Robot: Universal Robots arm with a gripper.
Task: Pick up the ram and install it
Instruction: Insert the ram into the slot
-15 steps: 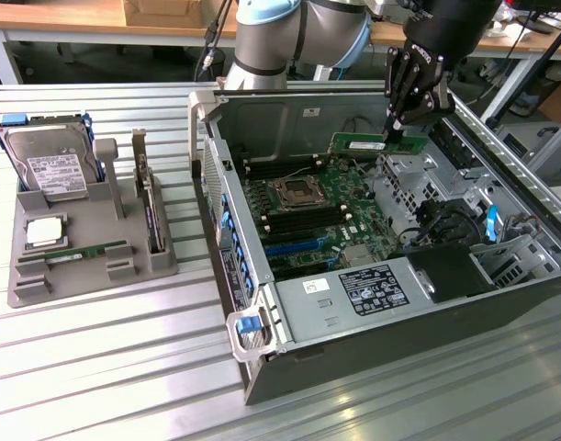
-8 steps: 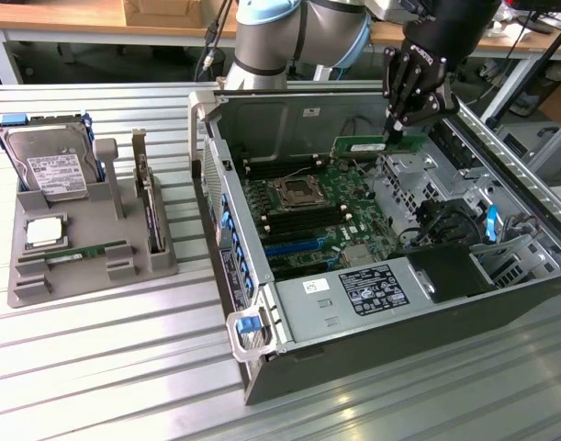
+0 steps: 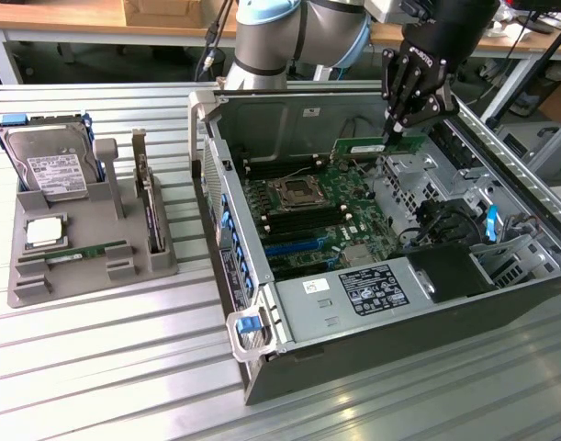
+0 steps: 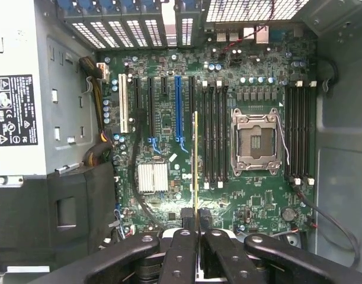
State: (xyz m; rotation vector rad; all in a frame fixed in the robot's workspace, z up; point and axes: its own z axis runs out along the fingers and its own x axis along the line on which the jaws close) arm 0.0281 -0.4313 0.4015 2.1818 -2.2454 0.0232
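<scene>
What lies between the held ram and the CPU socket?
In the wrist view, a row of black memory slots lies between the ram and the CPU socket.

Bright and even, lit from above.
Shiny glare on the metal table [image 3: 124,395]; dark shadow deep inside the computer case [image 4: 340,177].

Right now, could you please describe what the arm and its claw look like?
The arm is a thick silver-grey tube with a pale blue joint cap; a black cable hangs beside it. The claw is black, with small white lettering and jointed fingers with round pivot pins.
</scene>
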